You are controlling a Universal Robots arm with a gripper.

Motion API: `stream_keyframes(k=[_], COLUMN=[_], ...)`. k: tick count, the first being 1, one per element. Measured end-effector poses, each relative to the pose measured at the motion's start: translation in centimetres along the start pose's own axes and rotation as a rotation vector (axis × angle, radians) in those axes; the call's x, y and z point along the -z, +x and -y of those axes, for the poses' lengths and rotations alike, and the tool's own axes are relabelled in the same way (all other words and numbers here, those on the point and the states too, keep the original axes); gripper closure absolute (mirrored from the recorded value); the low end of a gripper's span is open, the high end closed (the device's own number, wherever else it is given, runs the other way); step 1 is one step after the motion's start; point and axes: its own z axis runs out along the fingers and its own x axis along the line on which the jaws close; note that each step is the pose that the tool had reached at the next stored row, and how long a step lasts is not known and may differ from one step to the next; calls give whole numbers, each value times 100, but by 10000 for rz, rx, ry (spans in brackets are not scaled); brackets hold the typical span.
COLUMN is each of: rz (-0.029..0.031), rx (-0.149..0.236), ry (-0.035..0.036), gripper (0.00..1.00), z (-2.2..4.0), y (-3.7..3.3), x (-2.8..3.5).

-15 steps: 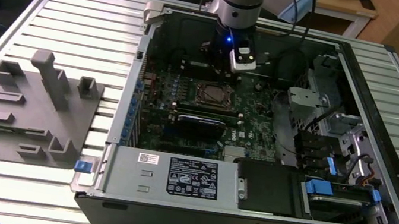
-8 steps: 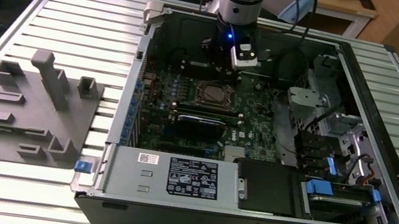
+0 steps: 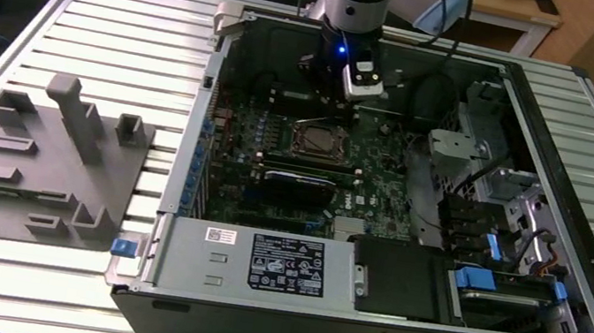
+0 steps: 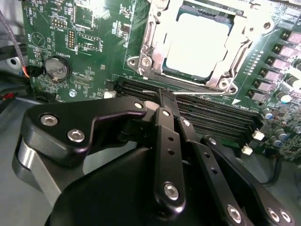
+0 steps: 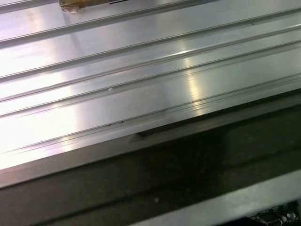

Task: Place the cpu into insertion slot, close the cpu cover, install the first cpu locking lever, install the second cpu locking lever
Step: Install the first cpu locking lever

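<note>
The cpu (image 4: 197,42), with its pale silver top, lies in the insertion slot (image 3: 319,140) on the green motherboard. The silvery cpu cover (image 4: 221,70) is down flat around it. A thin silvery locking lever (image 4: 197,92) runs along the socket's edge beside the memory slots. My gripper (image 4: 164,92) has its black fingers (image 4: 165,127) drawn together, their tips right at this lever; whether they pinch it or only touch it I cannot tell. In the exterior view my gripper (image 3: 339,93) hangs inside the open computer case, just behind the socket.
Long black memory slots (image 4: 207,117) and a coin battery (image 4: 57,69) flank the socket. A black card (image 3: 297,182), power supply (image 3: 258,259) and drive bays (image 3: 504,217) crowd the case. A grey fixture (image 3: 47,163) sits on the slatted metal table (image 5: 141,70).
</note>
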Motion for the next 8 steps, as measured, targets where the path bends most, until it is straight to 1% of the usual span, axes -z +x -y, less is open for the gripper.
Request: stream_keyframes(k=[2, 3, 8], rz=[53, 70, 98], rx=[3, 3, -137], ry=[-19, -26, -33], gripper=[89, 89, 89], z=[9, 11, 13], y=[33, 39, 49], x=[-1, -5, -24])
